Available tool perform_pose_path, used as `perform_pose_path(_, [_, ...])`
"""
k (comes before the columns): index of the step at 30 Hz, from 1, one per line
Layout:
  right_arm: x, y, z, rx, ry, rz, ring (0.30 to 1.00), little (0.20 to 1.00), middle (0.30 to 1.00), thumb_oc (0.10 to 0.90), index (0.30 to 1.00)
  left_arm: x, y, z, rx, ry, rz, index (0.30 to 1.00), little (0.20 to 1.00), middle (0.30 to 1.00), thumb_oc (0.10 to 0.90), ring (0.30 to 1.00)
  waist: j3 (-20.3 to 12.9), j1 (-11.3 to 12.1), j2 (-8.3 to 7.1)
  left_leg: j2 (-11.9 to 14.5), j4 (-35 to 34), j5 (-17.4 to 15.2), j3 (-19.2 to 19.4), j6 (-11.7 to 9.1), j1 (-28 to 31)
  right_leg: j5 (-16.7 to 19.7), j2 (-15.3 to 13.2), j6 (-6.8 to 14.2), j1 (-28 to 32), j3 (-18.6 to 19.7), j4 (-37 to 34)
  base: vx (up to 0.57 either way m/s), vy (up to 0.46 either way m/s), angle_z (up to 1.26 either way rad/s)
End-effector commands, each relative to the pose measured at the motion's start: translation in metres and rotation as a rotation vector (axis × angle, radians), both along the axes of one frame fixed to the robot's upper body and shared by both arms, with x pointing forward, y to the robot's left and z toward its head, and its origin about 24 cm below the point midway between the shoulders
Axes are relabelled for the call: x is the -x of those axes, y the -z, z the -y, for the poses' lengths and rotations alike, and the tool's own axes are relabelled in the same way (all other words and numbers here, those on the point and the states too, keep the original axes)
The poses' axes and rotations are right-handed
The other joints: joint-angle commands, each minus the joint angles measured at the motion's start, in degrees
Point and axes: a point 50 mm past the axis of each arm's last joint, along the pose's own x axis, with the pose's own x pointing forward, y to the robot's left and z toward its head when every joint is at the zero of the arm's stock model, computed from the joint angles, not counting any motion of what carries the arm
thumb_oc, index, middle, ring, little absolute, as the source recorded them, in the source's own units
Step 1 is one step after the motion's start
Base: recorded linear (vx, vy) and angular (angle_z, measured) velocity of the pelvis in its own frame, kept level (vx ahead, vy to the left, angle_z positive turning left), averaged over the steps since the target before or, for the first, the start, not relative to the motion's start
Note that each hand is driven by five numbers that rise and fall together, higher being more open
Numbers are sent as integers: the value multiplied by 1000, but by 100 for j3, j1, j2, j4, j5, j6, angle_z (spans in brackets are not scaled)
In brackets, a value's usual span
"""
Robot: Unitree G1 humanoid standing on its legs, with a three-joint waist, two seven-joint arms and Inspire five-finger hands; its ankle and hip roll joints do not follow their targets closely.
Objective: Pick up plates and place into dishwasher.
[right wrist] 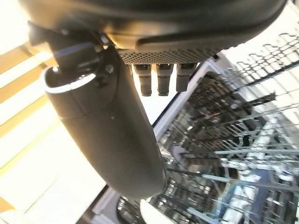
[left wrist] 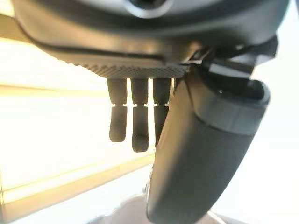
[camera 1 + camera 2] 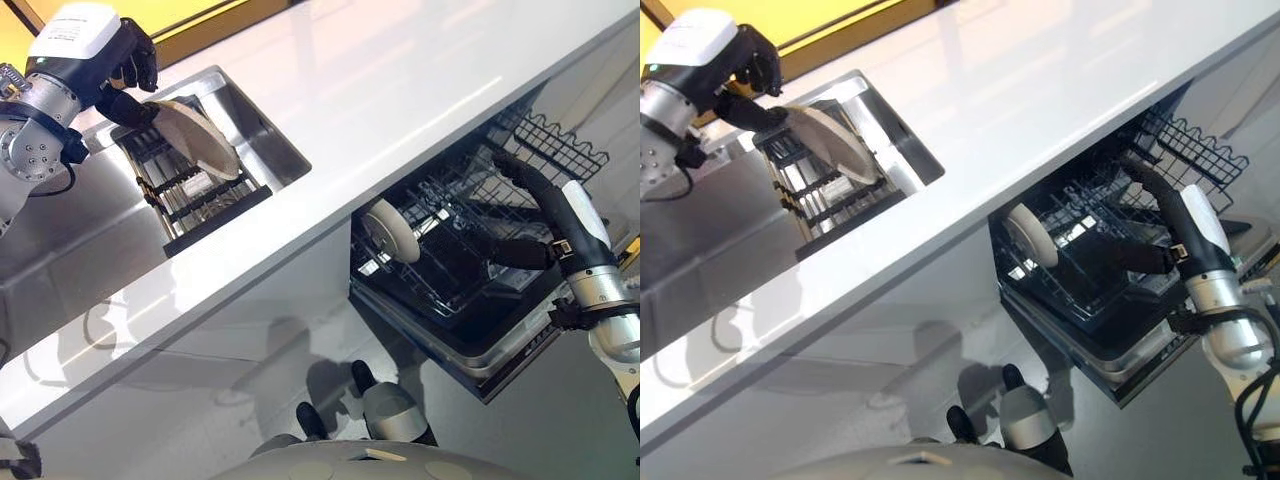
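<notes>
No legible writing on anything I can see; the white cover on my left wrist has print too small to read.

Nearest: the pulled-out dishwasher (image 3: 470, 350) under the counter, lower rack (image 3: 450, 270) out. One white plate (image 3: 391, 231) stands on edge in the rack's left side, among the tines. Upper wire basket (image 3: 550, 140) sticks out behind it.

My right hand (image 3: 535, 185) is over the rack's right side, fingers extended toward the upper basket, thumb (image 3: 520, 252) stretched out toward the rack interior. It's released, nothing in it, and well apart from the racked plate. Right wrist view agrees: fingers (image 1: 159, 79) straight, rack tines beyond them.

White countertop (image 3: 400, 90) runs between the dishwasher and the sink and separates the two hands.

Further back: steel sink (image 3: 250, 120) set into the counter, with a black dish drainer (image 3: 195, 195) inside. A second plate (image 3: 195, 135), cream coloured, leans tilted in the drainer, its lower edge in the slots.

My left hand (image 3: 125, 75) is at that plate's upper rim. Thumb (image 3: 125, 108) lies against the rim on the near side, fingers curled above and behind it. Looks like only the thumb touches the rim, plate still seated in the drainer. Left wrist view has the fingers (image 2: 135, 126) hanging down beside the thumb, with the plate's rim showing at the bottom edge.

Yellow wall band (image 3: 190, 15) behind the counter.
</notes>
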Motion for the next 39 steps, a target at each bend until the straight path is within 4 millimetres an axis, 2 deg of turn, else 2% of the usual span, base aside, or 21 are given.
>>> perform_pose_path(1, [-3, -58, -15, 3, -112, 314, 900, 900, 900, 800, 900, 18, -48, -14, 147, -9, 290, 300, 200, 300, 100, 300, -897, 115, 33, -154, 126, -359, -4, -39, -117, -561, 209, 624, -23, -155, 283, -34, 36, 6])
perform_pose_path(12, [-7, -76, -23, -76, -175, 438, 900, 900, 900, 800, 900, 20, -44, -5, 196, 55, 355, 300, 200, 300, 100, 300, -1044, 296, 8, -185, 148, -372, -177, -16, -149, -589, 225, 593, -47, -78, 372, -21, 29, 3])
perform_pose_path(21, [-12, -79, -28, -77, -194, 447, 900, 900, 900, 800, 900, 16, -32, -1, 200, 66, 293, 300, 200, 300, 100, 300, -1129, 371, -11, -206, 150, -375, -292, 16, -147, -611, 234, 578, -47, -52, 420, -3, 5, 0])
perform_pose_path(22, [-12, -79, -28, -76, -195, 444, 900, 900, 900, 800, 900, 15, -31, -1, 199, 60, 283, 368, 280, 368, 180, 368, -1130, 365, -7, -208, 149, -377, -294, 16, -144, -610, 235, 579, -47, -48, 420, 0, 0, 0])
perform_pose_path(23, [-12, -79, -28, -75, -195, 439, 900, 900, 900, 800, 900, 14, -31, -1, 201, 56, 268, 754, 730, 754, 630, 754, -1128, 357, -2, -207, 149, -378, -292, 16, -140, -607, 234, 584, -47, -44, 420, 0, 0, 0])
perform_pose_path(24, [-12, -78, -28, -74, -195, 436, 900, 900, 900, 800, 900, 14, -31, -1, 202, 56, 259, 900, 900, 900, 800, 900, -1125, 350, 2, -206, 146, -380, -294, 17, -137, -605, 231, 588, -48, -44, 418, 0, 0, 0])
perform_pose_path(39, [-7, -75, -20, -40, -175, 355, 900, 900, 900, 800, 900, 4, -26, -8, 259, 12, 141, 900, 900, 900, 800, 900, -1065, 124, 32, -200, 68, -353, -131, 23, -95, -453, 196, 667, -100, 19, 321, 52, -20, -1])
